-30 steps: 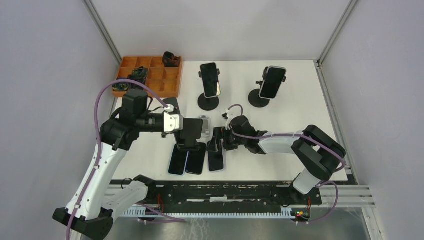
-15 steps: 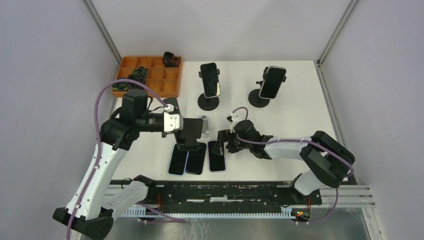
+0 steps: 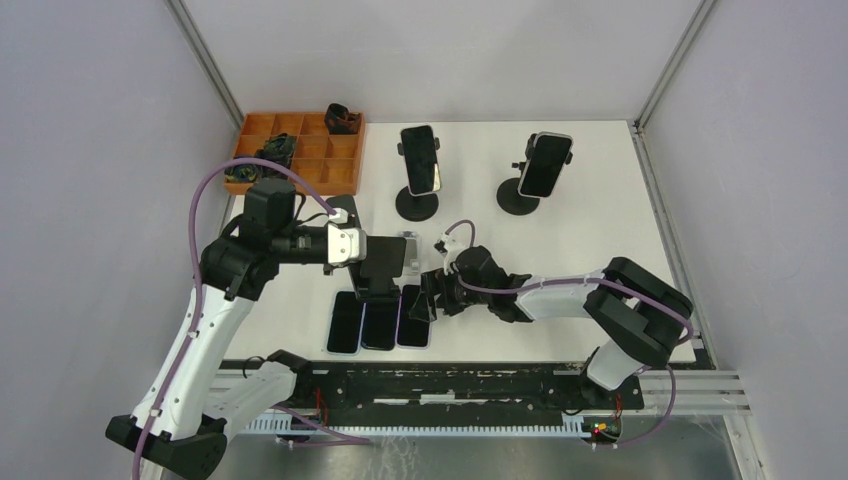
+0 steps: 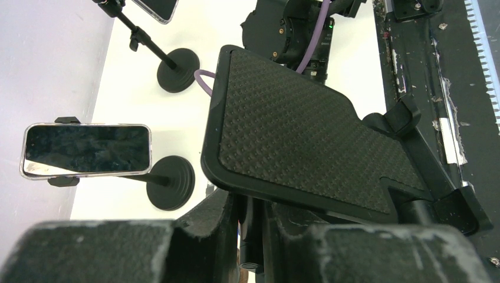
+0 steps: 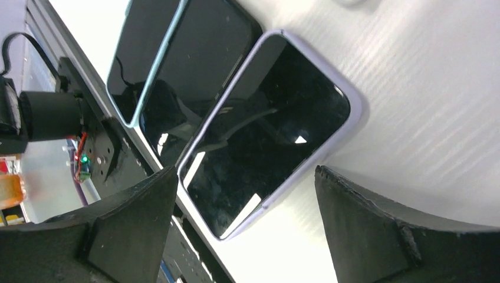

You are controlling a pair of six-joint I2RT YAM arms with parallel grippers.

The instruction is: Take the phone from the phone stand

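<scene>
At the table's (image 3: 600, 190) near edge, a lavender-edged phone (image 5: 265, 153) lies flat, right of two other phones (image 3: 345, 322), framed by the right end effector's (image 5: 244, 174) spread fingers. Slightly farther left, the left end effector (image 4: 250, 230) is clamped on the phone stand (image 4: 295, 135).

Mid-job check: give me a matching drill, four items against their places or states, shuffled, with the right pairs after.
1 left tool
2 right tool
3 orange tray
4 lilac-edged phone

A screen up, near edge
B open
C far left corner
D shut on empty stand

Pairs: 1-D, 2-B, 3-C, 4-A
</scene>
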